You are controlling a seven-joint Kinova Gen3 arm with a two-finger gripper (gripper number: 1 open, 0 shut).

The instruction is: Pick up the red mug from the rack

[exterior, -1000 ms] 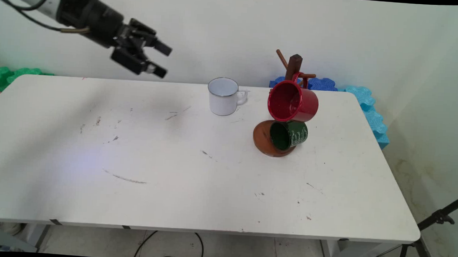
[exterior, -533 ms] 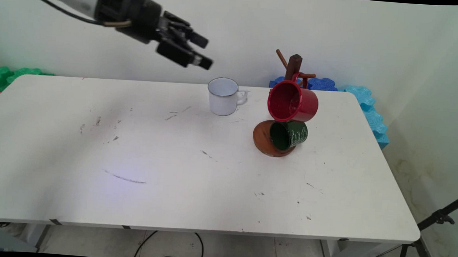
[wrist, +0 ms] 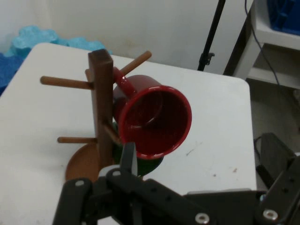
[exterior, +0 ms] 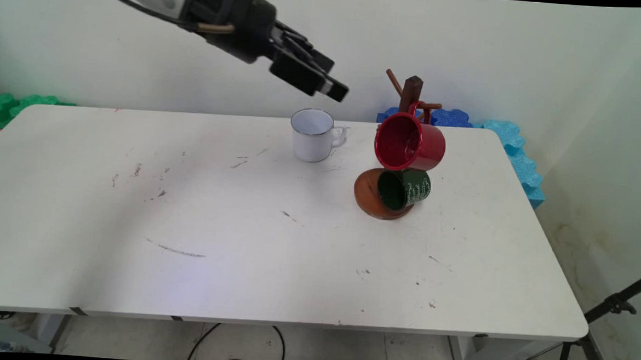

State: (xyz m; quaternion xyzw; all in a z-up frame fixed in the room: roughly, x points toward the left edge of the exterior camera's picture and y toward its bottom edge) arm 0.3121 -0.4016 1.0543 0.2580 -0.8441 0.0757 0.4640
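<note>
My gripper [exterior: 334, 82] hangs open and empty above the table's far edge, just above and slightly right of an upright white enamel mug [exterior: 312, 134]. To its right stands a wooden mug tree [exterior: 411, 94] on a round base [exterior: 366, 196]. A red mug [exterior: 410, 142] hangs from an upper peg with its mouth toward the camera. A dark green mug [exterior: 405, 189] hangs below it. In the hand view the tree's post [wrist: 101, 103] and the red mug [wrist: 152, 117] lie straight ahead, beyond the spread fingers [wrist: 129, 159]; the green mug [wrist: 147, 165] only peeks out underneath.
The white table [exterior: 240, 241] is scuffed. Green foam mats [exterior: 12, 103] lie behind its left end, and blue ones [exterior: 514, 152] behind and beside its right end. A black tripod [exterior: 610, 310] stands off the front right corner. Cables [exterior: 235, 345] lie on the floor below.
The gripper has travelled to the right along the table's far side, from above the back left to above the white mug, still open. The mugs and tree have not moved.
</note>
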